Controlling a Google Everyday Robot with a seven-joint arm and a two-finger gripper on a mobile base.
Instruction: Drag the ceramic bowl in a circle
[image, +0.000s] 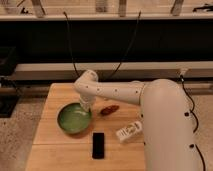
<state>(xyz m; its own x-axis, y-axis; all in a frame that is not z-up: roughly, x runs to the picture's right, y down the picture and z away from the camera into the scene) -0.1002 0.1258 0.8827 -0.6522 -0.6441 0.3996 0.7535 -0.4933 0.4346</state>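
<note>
You've got the ceramic bowl (74, 119) on the counter (50, 145) toward its left edge, round, shallow, glossy green, paler inside. The gripper (85, 106) comes down right at the bowl's upper right rim; can't tell whether the jaws are clamped on it or loose. Just right of the bowl lies a small reddish thing (110, 109), a black phone (98, 145) nearer the front edge, and a white packet (129, 131) beside the arm (165, 120).

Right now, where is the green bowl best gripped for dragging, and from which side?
Probably the bowl's thin upright rim at its far-right edge, from above: it is wide and shallow, so only the rim fits between fingers. The gripper is already there, at that rim.
</note>
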